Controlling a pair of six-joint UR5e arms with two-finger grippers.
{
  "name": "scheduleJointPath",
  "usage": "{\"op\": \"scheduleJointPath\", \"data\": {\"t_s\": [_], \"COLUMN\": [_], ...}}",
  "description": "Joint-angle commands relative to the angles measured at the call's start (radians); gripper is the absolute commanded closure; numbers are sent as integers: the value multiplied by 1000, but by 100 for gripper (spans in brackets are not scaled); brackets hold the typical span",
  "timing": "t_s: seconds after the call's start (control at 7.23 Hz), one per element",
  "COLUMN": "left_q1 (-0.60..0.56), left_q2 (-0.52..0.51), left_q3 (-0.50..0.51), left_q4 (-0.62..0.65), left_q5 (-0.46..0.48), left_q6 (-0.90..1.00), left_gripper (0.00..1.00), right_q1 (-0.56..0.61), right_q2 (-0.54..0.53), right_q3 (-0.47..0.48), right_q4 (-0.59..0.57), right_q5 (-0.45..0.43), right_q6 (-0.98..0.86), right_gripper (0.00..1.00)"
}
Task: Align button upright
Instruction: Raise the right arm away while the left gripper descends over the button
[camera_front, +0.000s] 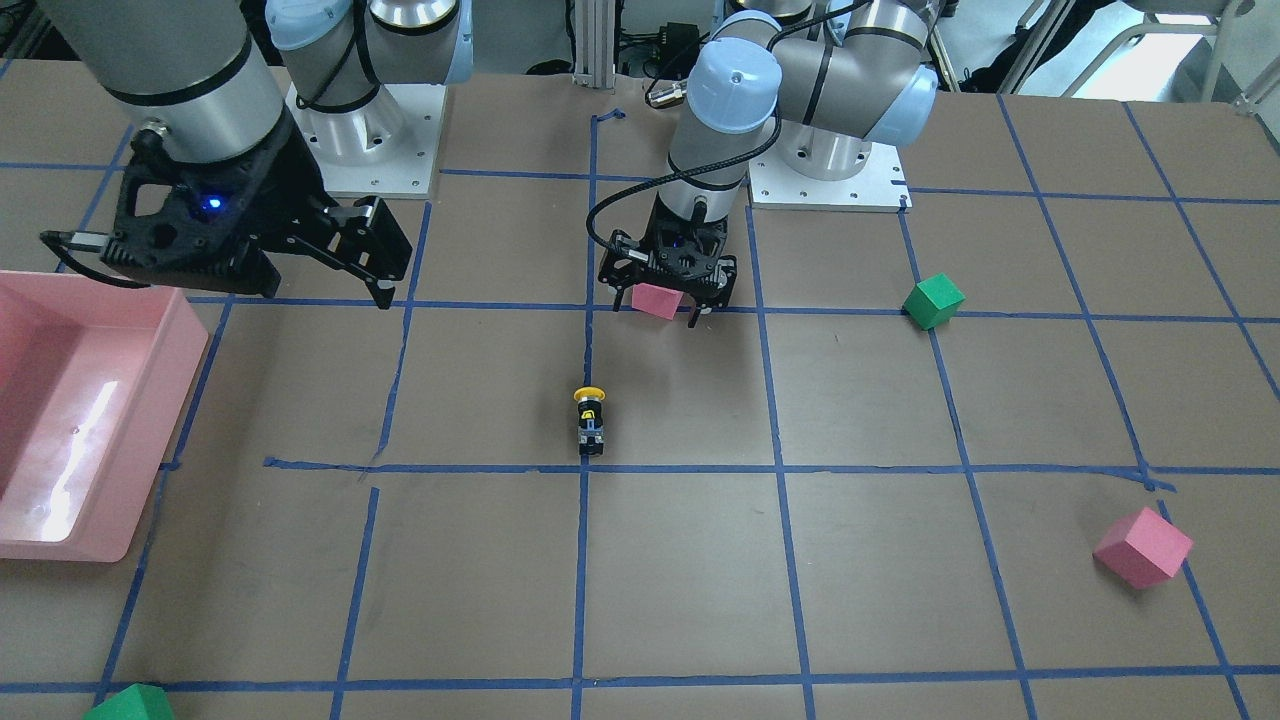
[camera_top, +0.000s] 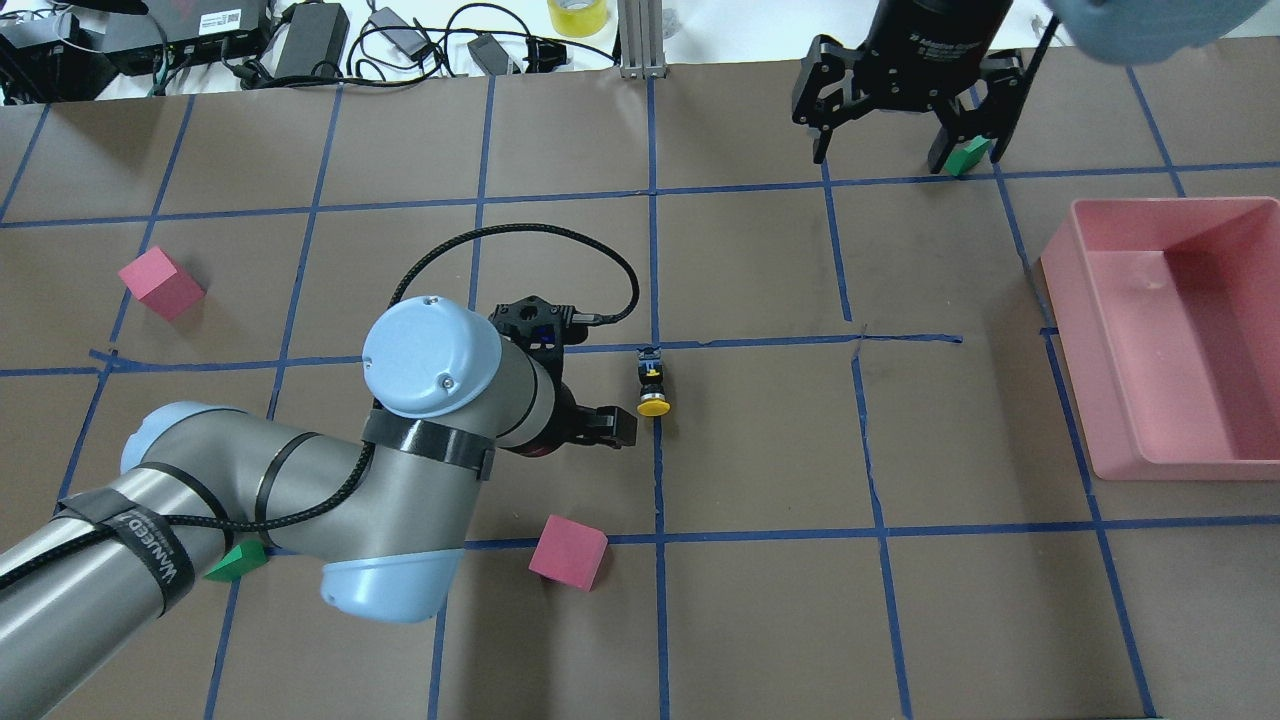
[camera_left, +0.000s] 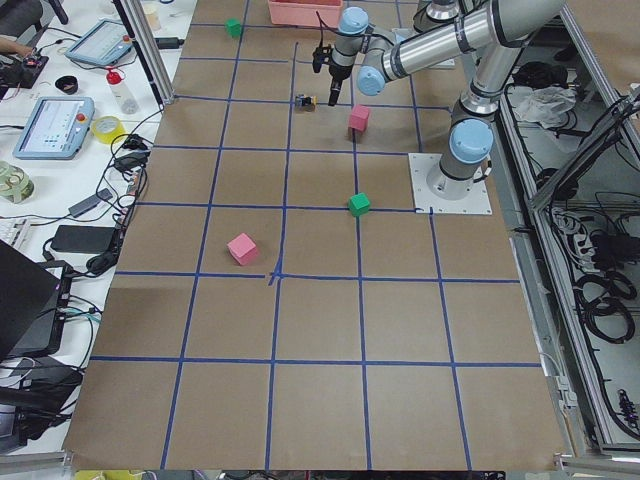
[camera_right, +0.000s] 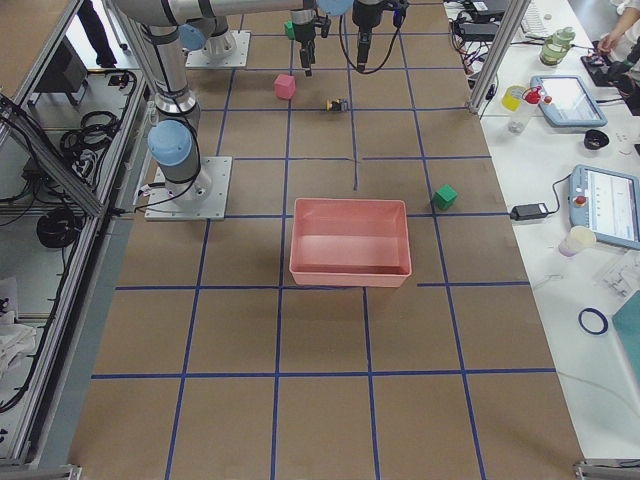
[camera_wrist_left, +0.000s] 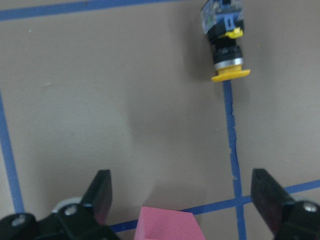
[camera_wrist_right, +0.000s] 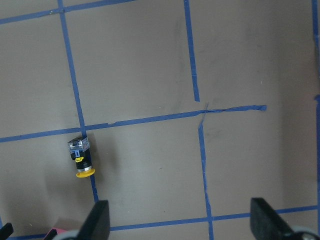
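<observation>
The button (camera_front: 590, 420) was seen lying on its side on the tape line (camera_front: 583, 560), cap toward the robot. The approach was judged in hand: the left gripper (camera_wrist_left: 182, 197) was held near, jaws spread, nothing between them. A pinch on the body and a tip upright would be called for. The right gripper (camera_top: 905, 140) was held well apart, jaws spread.

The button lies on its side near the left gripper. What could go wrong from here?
1. The button is small and round-capped; the open left gripper may nudge it so it rolls instead of being gripped.
2. The pink cube lies close to that gripper; a low swing could knock it.
3. Set on its narrow base, the button may topple on release.
</observation>
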Motion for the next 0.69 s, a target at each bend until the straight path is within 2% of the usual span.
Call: {"op": "scheduleJointPath", "data": {"t_s": [0.0,0.14,0.55], "left_q1": [-52,-80,-150], "left_q2": [-77,-109,-196], "left_q3": [-1,-1,-1], "left_q4": [149,205,347], "left_q5": [3,59,95], "left_q6": [-63,-90,-138], "left_gripper": [0,0,0], "right_q1": [-54,-50,-48], "right_q2": [-4,-31,-34], "right_q3": [-10,-4,11], "right_q4": [20,33,-10], "right_q5": [-11,-15,-31], "right_q6": [-125,-96,-88], "right_gripper": [0,0,0]}}
